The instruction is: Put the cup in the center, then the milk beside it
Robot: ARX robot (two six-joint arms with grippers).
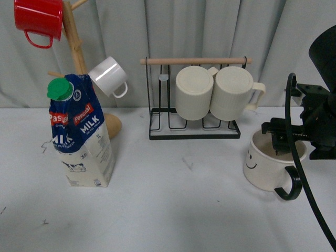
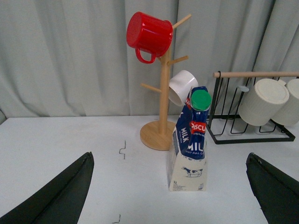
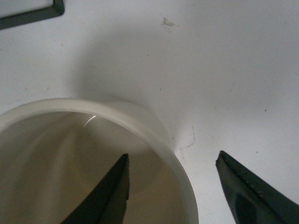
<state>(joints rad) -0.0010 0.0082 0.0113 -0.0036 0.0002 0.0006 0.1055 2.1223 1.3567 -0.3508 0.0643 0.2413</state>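
The cup (image 1: 265, 167) stands upright on the white table (image 1: 173, 210) at about 4 o'clock from the table's middle. Its drawn smile faces 8 o'clock and its black handle (image 1: 290, 185) points to 5 o'clock. The right gripper (image 1: 283, 139) hangs over the rim with its jaws apart. One finger (image 3: 110, 191) is inside the cup and the other is outside the wall, with a gap showing, so nothing is pinched.

The milk (image 1: 84, 142) stands upright at 9 o'clock, well apart from the cup. The left gripper (image 2: 169, 158) is spread wide and holds nothing.

At 12 o'clock a black wire rack (image 1: 194, 131) holds two ribbed cream mugs (image 1: 212, 92). At 10 o'clock, just behind the carton, a wooden mug tree (image 1: 79, 58) carries a red mug (image 1: 38, 20) and a small white mug (image 1: 109, 76).
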